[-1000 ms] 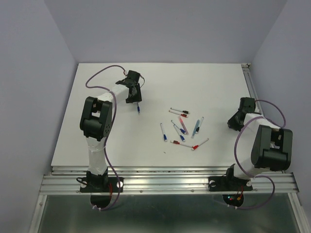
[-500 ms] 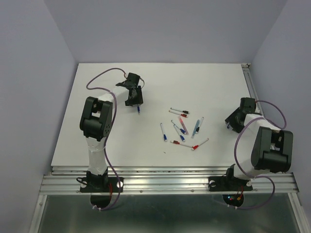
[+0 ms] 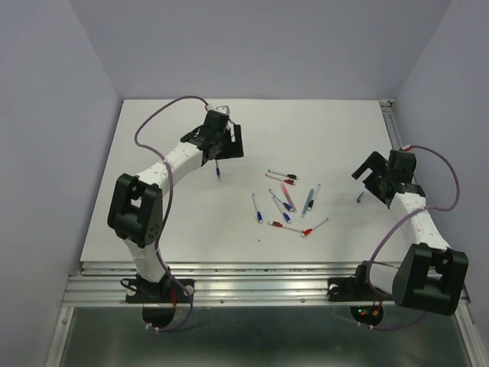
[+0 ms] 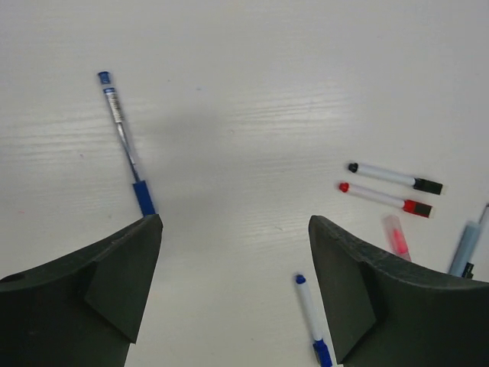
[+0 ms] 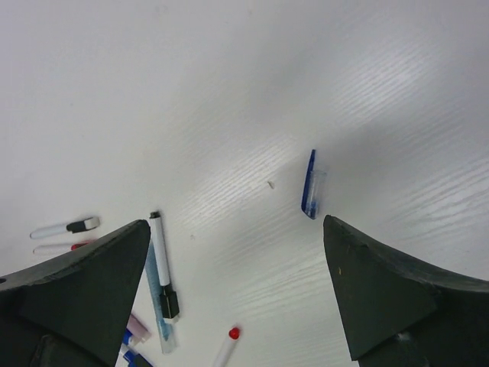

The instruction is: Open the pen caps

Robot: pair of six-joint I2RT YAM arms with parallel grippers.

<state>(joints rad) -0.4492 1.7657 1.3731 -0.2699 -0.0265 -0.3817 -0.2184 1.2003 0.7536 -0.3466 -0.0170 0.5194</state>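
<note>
Pen caps [image 3: 307, 232], mixed lot: blue, red and dark, most seated on pale barrels scattered between the two claws.

Item 1: loose blue cap [image 5: 309, 183], lying alone on the white surface [image 5: 229, 69], ahead of the right claw [image 5: 237, 294] and nearer the finger at that view's right edge. It touches nothing.

Item 2: blue pen [image 4: 121, 126], lying ahead of the left claw [image 4: 237, 287]. Its thick blue end [image 4: 143, 199], seemingly a cap though the view is too coarse to be sure, sits just beyond the tip of the finger at the view's left.

Item 3: black-capped pen [image 4: 386, 175] and red-capped pen [image 4: 378, 196], nearly parallel and just apart, ahead of the left claw's other finger.

Item 4: short blue-capped pen [image 4: 309, 313], between the left claw's fingers, close beside the one on the view's right.

Left claw: fingers spread wide, holding nothing.

Right claw: fingers spread wide, holding nothing.
</note>
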